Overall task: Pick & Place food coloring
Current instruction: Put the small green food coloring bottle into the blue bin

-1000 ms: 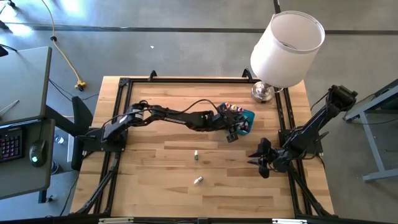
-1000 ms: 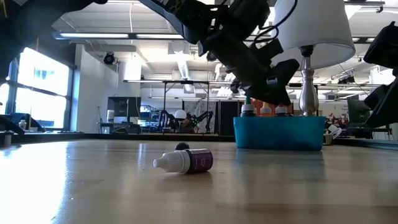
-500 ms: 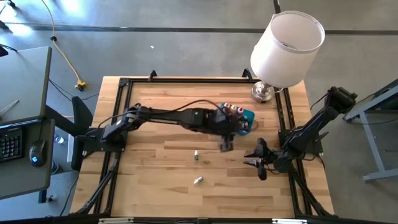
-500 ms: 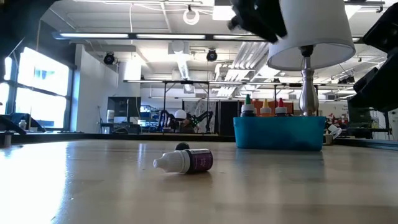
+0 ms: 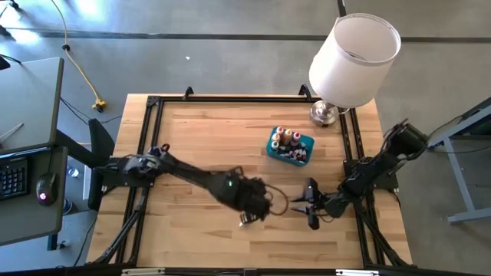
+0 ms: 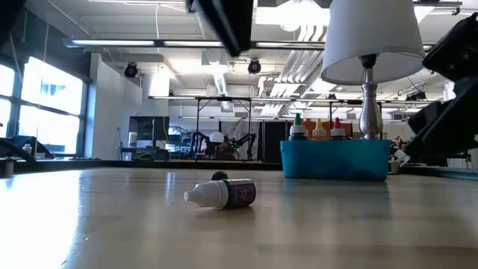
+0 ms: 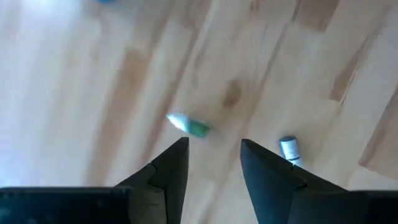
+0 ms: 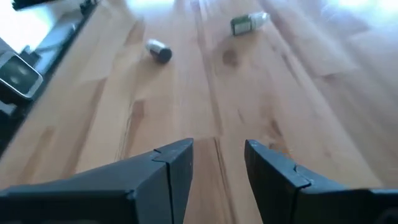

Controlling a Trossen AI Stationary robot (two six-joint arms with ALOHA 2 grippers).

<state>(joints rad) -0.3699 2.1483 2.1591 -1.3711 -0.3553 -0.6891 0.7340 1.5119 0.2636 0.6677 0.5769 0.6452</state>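
Observation:
Two small food coloring bottles lie on their sides on the wood. The green-labelled one [image 7: 189, 126] [image 8: 249, 23] is hidden under my left arm in the high view. The purple-labelled one [image 6: 222, 193] [image 7: 288, 148] [image 8: 158, 51] [image 5: 245, 221] lies nearer the near edge. My left gripper [image 5: 257, 205] [image 7: 214, 162] hangs open above the table between them, touching neither. My right gripper [image 5: 307, 209] [image 8: 217, 155] is open, low over the table to their right. Several more bottles [image 5: 288, 139] [image 6: 319, 128] stand upright in the teal bin [image 5: 305, 143] [image 6: 336, 158].
A lamp with a white shade [image 5: 354, 57] [image 6: 371, 45] stands on its metal base at the far right corner, just behind the bin. A black frame [image 5: 153, 103] runs along the table's edges. Bare wood lies left and near of the loose bottles.
My left gripper has left the teal bin and swung toward the near edge and leftward, ending over the two loose bottles; in the low view it has risen to the top edge of the picture. My right gripper has shifted a little toward the left and near edge. The bottles have not moved.

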